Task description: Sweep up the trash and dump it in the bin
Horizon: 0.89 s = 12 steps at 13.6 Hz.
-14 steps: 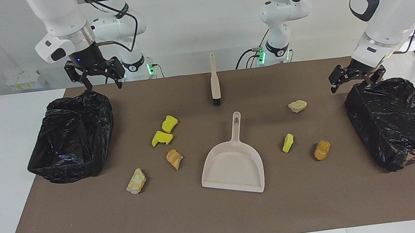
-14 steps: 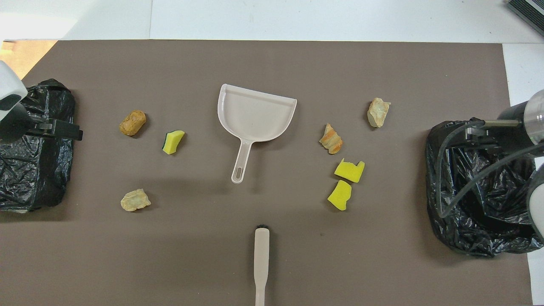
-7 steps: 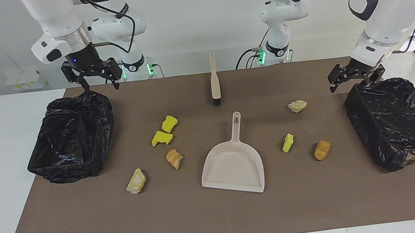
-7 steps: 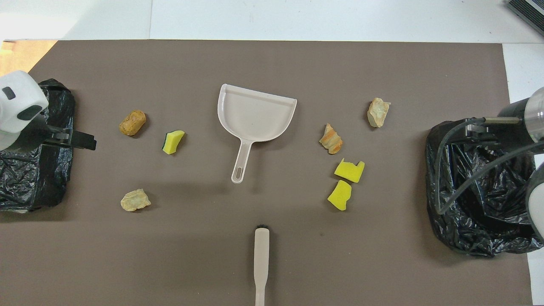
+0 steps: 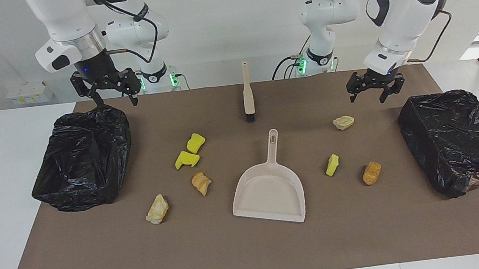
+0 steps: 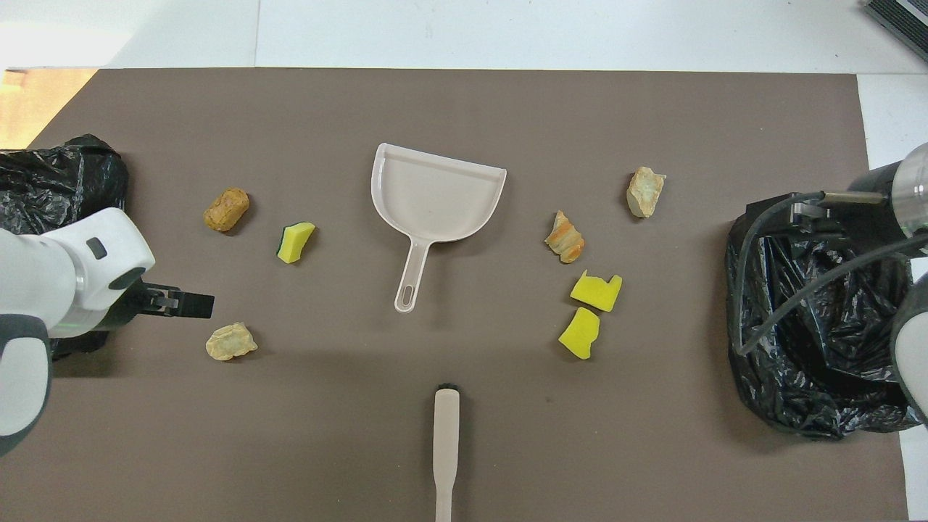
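Observation:
Several pieces of trash lie on the brown mat: yellow sponge pieces [image 5: 195, 142] [image 5: 332, 164] and tan chunks [image 5: 201, 183] [image 5: 343, 122] [image 5: 371, 173]. The pale dustpan [image 5: 268, 192] sits among them, its handle pointing at the brush [image 5: 247, 92], which lies nearer the robots. A black-lined bin [image 5: 456, 139] stands at the left arm's end and another bin [image 5: 82, 159] at the right arm's end. My left gripper [image 5: 368, 96] hangs open over the mat beside the pale chunk [image 6: 230, 341]. My right gripper [image 5: 116, 101] hangs open over its bin's corner.
The mat [image 5: 252, 250] covers most of the white table. In the overhead view the dustpan [image 6: 435, 192] has trash on both sides, and the brush [image 6: 445, 449] lies at the mat's edge nearest the robots.
My left gripper has swung off its bin's edge toward the table's middle, out over the mat. The right gripper has barely moved. Nothing on the mat moved.

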Tool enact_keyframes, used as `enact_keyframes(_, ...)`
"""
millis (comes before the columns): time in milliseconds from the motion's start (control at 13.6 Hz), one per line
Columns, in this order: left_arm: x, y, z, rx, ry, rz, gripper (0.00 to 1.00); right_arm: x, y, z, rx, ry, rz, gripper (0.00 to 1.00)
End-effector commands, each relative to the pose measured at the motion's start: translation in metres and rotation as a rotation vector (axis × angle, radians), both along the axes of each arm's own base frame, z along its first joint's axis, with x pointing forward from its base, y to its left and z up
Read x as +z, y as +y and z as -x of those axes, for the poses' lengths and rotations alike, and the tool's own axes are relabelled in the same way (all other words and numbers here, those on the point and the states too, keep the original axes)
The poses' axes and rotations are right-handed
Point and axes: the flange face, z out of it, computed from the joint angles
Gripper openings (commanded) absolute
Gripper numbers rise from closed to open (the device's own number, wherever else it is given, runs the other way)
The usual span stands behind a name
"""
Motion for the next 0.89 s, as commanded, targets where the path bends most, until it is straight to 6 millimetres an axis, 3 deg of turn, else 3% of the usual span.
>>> enact_keyframes(0, -0.018, -0.05, 0.037, -0.015, -0.01, -0.008, 1.0, -0.004, 0.023, -0.009, 0.006, -0.031, -0.01, 1.0)
enact_keyframes(295, -0.039, -0.133, 0.1, 0.011, 0.005, -0.014, 1.0, -0.016, 0.046, -0.014, 0.032, -0.027, -0.023, 1.0)
enact_keyframes(369, -0.046, -0.152, 0.114, 0.02, 0.003, -0.012, 1.0, -0.02, 0.061, -0.011, 0.058, -0.019, -0.024, 1.0)
enact_keyframes(590, -0.094, -0.219, 0.17, 0.01, -0.014, 0.013, 1.0, -0.038, 0.097, -0.013, 0.08, -0.011, -0.027, 1.0)
enact_keyframes(811, -0.116, -0.257, 0.216, 0.006, -0.001, 0.014, 1.0, -0.067, 0.134, -0.024, -0.027, -0.008, -0.036, 1.0)
